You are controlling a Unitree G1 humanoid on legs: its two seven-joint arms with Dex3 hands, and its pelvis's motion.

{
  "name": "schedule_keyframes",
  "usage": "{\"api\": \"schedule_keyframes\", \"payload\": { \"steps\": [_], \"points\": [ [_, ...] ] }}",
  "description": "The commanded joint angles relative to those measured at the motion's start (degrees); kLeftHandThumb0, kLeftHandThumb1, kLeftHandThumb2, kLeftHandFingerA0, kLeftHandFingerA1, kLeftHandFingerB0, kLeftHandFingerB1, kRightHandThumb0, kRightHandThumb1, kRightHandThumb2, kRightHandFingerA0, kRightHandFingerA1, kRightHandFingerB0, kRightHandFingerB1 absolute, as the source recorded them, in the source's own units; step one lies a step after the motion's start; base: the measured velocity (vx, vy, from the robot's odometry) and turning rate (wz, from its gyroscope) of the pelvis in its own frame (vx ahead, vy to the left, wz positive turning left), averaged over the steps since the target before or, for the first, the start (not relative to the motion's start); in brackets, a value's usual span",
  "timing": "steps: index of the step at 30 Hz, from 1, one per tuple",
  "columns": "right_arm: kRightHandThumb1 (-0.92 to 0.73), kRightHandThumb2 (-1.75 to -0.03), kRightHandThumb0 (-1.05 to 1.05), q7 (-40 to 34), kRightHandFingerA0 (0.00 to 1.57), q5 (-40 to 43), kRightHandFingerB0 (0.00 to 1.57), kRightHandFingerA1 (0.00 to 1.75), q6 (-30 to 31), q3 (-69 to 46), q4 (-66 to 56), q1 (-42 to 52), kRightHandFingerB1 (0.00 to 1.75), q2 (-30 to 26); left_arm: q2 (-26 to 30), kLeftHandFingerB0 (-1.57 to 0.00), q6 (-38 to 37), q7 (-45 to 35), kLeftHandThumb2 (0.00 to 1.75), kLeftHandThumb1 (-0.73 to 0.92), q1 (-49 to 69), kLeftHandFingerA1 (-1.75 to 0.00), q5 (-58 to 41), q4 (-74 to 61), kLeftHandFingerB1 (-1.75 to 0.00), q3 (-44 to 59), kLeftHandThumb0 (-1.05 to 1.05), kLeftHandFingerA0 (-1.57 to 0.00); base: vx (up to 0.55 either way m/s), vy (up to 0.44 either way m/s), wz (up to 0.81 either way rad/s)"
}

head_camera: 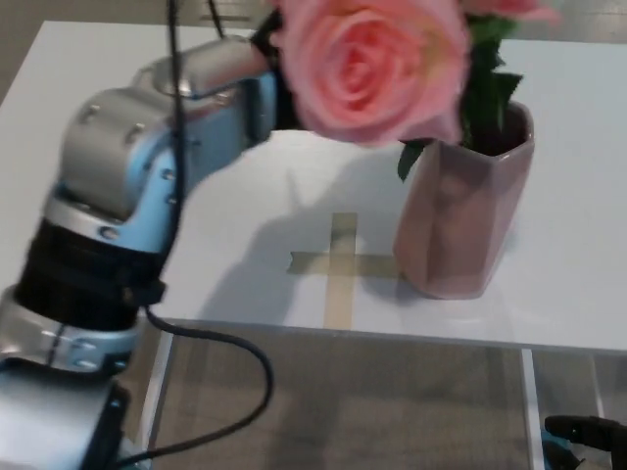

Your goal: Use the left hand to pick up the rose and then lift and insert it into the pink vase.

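A large pink rose (377,64) fills the top middle of the head view, close to the camera and blurred. Its green leaves (485,93) hang into the mouth of the pink vase (460,215), which stands upright on the white table (118,39) at the right. My left arm reaches in from the lower left, its blue and silver forearm ending at the rose. Only a black edge of the left hand (269,44) shows behind the bloom, so its grip is hidden. The stem is not visible.
A tan tape cross (341,262) lies on the table just left of the vase. A black cable (225,343) loops from my arm below the table's front edge. My dark right gripper shows at the bottom right.
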Motion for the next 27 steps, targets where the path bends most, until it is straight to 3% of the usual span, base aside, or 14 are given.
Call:
{"api": "schedule_keyframes", "payload": {
  "steps": [1, 9, 19, 20, 23, 24, 27],
  "points": [
    [-0.67, -0.58, -0.35, 1.2, 0.64, -0.8, 0.56, 0.48, 1.1, 0.6, 0.5, 0.8, 0.44, -0.4, 3.3, 0.00, 2.2, -6.4, 0.84, 0.45, 0.5, 0.00, -0.6, -1.0, -0.06, 1.9, -0.79, 0.00, 0.00, 0.000, 0.00],
    [-0.67, -0.59, -0.36, 1.1, 0.63, -1.1, 0.56, 0.48, 1.4, 1.6, 0.5, 0.3, 0.44, -0.7, 5.2, 0.00, 1.3, -9.6, 0.84, 0.45, -1.6, 0.00, 1.9, 0.2, -0.06, 1.0, -0.79, 0.00, 0.00, 0.000, 0.00],
    [-0.67, -0.59, -0.37, 0.9, 0.63, -0.9, 0.56, 0.48, 1.7, 1.7, 0.2, -0.8, 0.44, -0.9, 2.1, 0.00, 2.3, -10.6, 0.84, 0.46, -7.2, 0.00, 4.2, 2.5, -0.05, -1.7, -0.79, 0.00, 0.00, 0.000, 0.00],
    [-0.51, -0.91, -0.35, 1.0, 0.58, -0.7, 0.46, 0.65, 1.7, 1.6, 0.1, -1.0, 0.58, -0.9, 1.8, 0.00, 2.1, -10.7, 0.84, 0.46, -7.7, 0.00, 4.4, 2.9, -0.05, -1.8, -0.79, 0.00, 0.00, 0.000, 0.00],
    [-0.51, -0.91, -0.35, 1.2, 0.58, -1.2, 0.46, 0.65, 1.5, 2.0, 0.1, -1.2, 0.58, -1.0, 1.0, 0.00, 2.6, -10.7, 0.84, 0.46, -8.7, 0.00, 4.9, 3.1, -0.04, -2.1, -0.80, 0.00, 0.00, 0.000, 0.00],
    [-0.67, -0.59, -0.37, 1.3, 0.63, -1.4, 0.56, 0.48, 1.4, 2.2, 0.2, -1.3, 0.44, -1.1, 0.8, 0.00, 2.7, -10.8, 0.84, 0.46, -9.2, 0.00, 5.3, 3.2, -0.04, -2.4, -0.80, 0.00, 0.00, 0.000, 0.00],
    [-0.67, -0.59, -0.36, 1.7, 0.63, -1.3, 0.56, 0.48, 1.4, 2.3, 0.4, -1.5, 0.44, -1.1, 0.3, 0.00, 3.5, -11.6, 0.84, 0.46, -11.5, 0.00, 6.2, 4.9, -0.04, -3.7, -0.80, 0.00, 0.00, 0.000, 0.00]
  ]
}}
